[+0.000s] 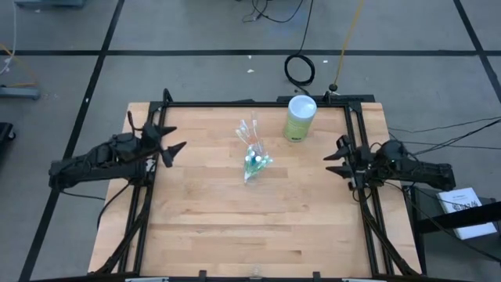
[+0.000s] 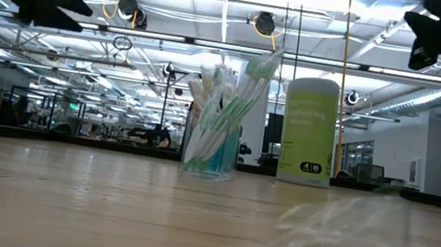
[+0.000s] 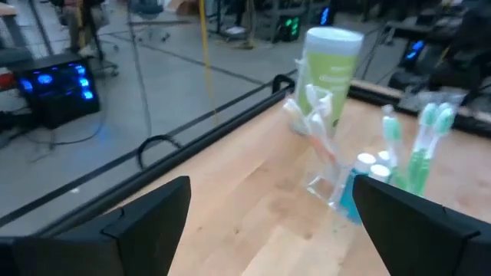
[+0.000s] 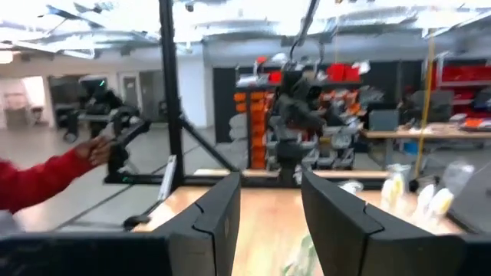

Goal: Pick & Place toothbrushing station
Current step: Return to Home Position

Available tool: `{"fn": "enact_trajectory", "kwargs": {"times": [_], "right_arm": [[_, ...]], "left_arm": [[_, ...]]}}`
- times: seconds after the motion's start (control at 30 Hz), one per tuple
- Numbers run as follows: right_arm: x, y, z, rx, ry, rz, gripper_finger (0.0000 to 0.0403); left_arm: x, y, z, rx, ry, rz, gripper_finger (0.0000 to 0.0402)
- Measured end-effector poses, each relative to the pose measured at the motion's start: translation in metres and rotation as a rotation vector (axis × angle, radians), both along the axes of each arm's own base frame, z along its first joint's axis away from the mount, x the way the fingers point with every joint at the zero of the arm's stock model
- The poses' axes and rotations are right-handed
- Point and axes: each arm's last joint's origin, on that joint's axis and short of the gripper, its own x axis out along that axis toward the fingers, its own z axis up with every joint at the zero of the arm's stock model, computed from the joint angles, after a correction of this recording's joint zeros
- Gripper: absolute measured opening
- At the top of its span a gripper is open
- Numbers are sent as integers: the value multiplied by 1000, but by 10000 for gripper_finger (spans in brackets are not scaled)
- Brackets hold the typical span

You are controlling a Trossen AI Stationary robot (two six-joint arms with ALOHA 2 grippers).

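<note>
Two small clear plastic cups stand upright next to each other near the table's middle. One cup (image 1: pixel 250 133) holds orange-white toothbrushes, the other (image 1: pixel 255 164) green-white ones. They show together in the low view (image 2: pixel 212 144), and in the left wrist view (image 3: pixel 318 134) with the green brushes (image 3: pixel 418 153). My left gripper (image 1: pixel 178 149) is open and empty above the table's left side, pointing at the cups. My right gripper (image 1: pixel 332 159) is open and empty above the right side.
A lime-green canister with a white lid (image 1: pixel 300 117) stands at the far side, right of the cups, and shows in the low view (image 2: pixel 308 132). Black frame rails (image 1: pixel 258 103) border the table. A person's red sleeve (image 4: pixel 42 184) shows beyond the table.
</note>
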Motion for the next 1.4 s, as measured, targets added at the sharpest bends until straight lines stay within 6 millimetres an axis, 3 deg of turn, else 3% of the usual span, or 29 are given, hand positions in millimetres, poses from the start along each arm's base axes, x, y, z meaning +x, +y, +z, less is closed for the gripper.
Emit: {"fn": "enact_trajectory", "kwargs": {"times": [0.23, 0.4, 0.7, 0.93, 1.4], "right_arm": [[10, -2, -27, -5, -73, -50, 130], [9, -4, -23, 4, -133, -123, 130], [10, -3, -27, -14, -94, -74, 130], [10, -3, -27, -20, -96, -78, 130], [14, -3, -40, -48, 33, -83, 130]], "left_arm": [[-4, -2, -28, -11, -135, -47, 367], [3, -1, -47, 14, -141, -68, 367], [5, -1, -48, 26, -168, -61, 367], [16, -1, -72, 14, -207, -121, 367], [18, -2, -72, 93, -220, -181, 367]]}}
